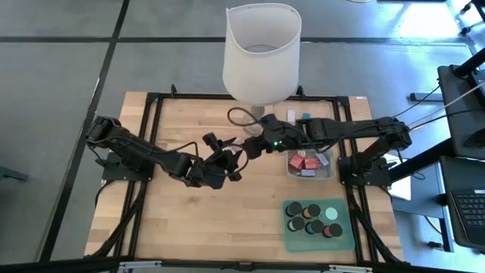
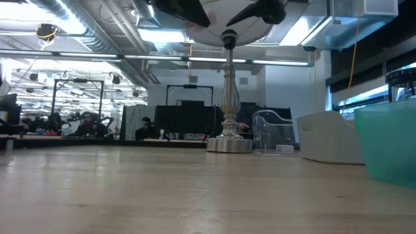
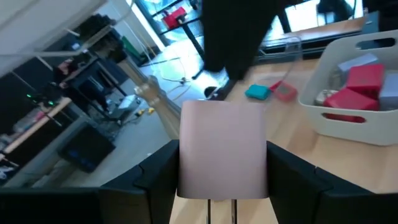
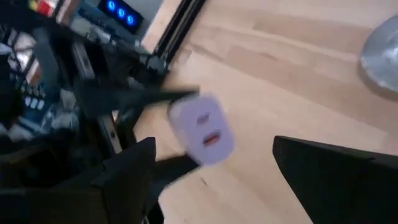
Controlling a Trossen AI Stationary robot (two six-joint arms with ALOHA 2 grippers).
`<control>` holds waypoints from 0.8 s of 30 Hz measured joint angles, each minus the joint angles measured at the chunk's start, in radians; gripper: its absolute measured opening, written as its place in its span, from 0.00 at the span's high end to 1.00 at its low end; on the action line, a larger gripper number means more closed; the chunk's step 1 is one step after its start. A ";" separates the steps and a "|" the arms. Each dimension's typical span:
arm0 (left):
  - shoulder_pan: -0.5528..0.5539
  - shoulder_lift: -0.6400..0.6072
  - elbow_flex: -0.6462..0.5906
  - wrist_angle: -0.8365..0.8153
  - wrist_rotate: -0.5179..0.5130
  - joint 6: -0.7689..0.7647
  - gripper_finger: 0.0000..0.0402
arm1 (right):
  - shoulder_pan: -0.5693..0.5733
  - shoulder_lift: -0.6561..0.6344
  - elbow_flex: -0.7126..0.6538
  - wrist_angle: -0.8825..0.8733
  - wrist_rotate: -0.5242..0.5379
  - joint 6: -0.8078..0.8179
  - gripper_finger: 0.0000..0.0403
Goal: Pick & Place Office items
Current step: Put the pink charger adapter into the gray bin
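A wooden table [image 1: 227,220] with a black frame round its edge is seen from above. A lamp [image 1: 261,53] with a big white shade is stood at the far side. A grey tray [image 1: 311,171] is set right of the middle. A green mat [image 1: 286,235] is laid at the near right corner. A small teal block [image 3: 256,92] is left by the tray.

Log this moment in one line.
left claw: shut on pale block | right claw: open, facing it | handover above table
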 joint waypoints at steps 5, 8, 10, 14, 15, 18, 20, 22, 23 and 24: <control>0.013 0.000 0.000 0.060 0.014 0.078 0.51 | 0.015 0.039 0.000 0.025 -0.032 -0.026 0.19; 0.016 0.000 0.000 0.073 0.041 0.082 0.51 | 0.015 0.048 0.000 0.047 -0.033 -0.072 0.19; 0.016 0.001 0.000 0.075 0.052 0.082 0.51 | 0.014 0.048 0.000 0.058 -0.032 -0.087 0.19; 0.015 0.001 0.000 0.080 0.050 0.082 0.51 | 0.015 0.048 0.000 0.074 -0.029 -0.114 0.19; 0.015 0.001 0.000 0.080 0.047 0.082 0.51 | 0.015 0.048 0.000 0.077 -0.033 -0.116 0.19; 0.015 0.001 0.000 0.081 0.044 0.082 0.51 | 0.015 0.048 0.000 0.076 -0.046 -0.111 0.19; 0.015 0.001 0.000 0.081 0.044 0.082 0.51 | 0.015 0.048 0.000 0.076 -0.044 -0.110 0.21; 0.015 0.001 0.000 0.082 0.042 0.082 0.51 | 0.015 0.048 0.000 0.075 -0.044 -0.110 0.25; 0.015 0.001 0.000 0.084 0.041 0.082 0.51 | 0.015 0.048 0.000 0.073 -0.043 -0.110 0.27; 0.015 0.001 0.000 0.087 0.040 0.082 0.51 | 0.015 0.048 0.000 0.072 -0.042 -0.110 0.30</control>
